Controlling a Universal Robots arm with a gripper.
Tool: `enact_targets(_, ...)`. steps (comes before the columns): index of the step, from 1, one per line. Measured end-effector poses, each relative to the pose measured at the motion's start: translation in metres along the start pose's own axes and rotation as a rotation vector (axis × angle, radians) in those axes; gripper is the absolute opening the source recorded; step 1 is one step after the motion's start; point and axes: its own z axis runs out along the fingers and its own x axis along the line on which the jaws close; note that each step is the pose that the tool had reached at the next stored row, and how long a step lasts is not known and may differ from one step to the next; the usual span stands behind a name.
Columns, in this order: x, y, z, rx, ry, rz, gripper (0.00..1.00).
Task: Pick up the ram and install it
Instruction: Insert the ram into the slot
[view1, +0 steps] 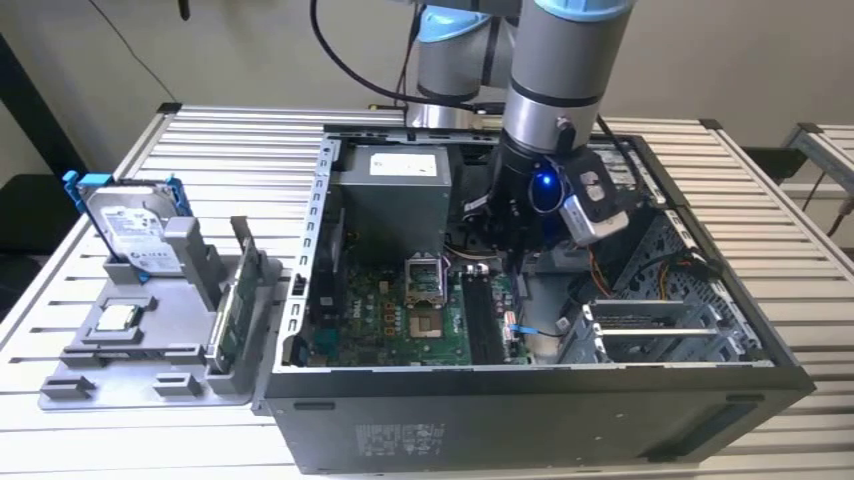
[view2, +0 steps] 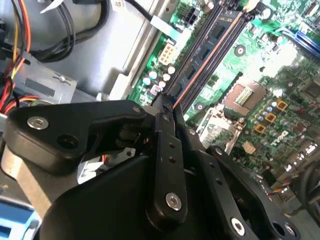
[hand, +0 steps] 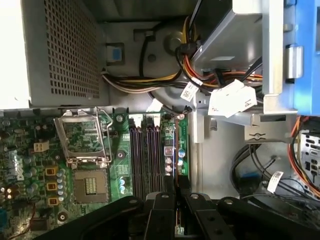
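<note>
As tool (hand: 169, 192) grips ram (hand: 169, 160), slatted table (view1: 240, 150).

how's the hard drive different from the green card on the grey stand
The hard drive is silver-labelled in a blue frame; the green card is bare and thinner. The hard drive shows its broad face in the exterior view, the green card mostly its edge. Both stand upright in the grey stand, outside the computer case.

ram (hand: 169, 172) mostly hidden between tool (hand: 170, 192) fingers, arm cut off above
</note>
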Motion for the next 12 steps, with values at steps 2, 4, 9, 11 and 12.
enact_targets(2, 0.0001, -0.0002, 0.0032, 0.0, -0.0001, -0.007, 0.14)
enact_targets(4, 0.0003, -0.0006, 0.0068, -0.0001, -0.0002, -0.014, 0.14)
enact_targets(9, 0.0007, -0.0025, 0.0151, -0.0009, -0.0006, -0.031, 0.14)
enact_targets(11, 0.0007, -0.0047, 0.0187, -0.0013, -0.0007, -0.038, 0.14)
enact_targets(12, 0.0009, -0.0051, 0.0208, -0.0018, -0.0008, -0.041, 0.14)
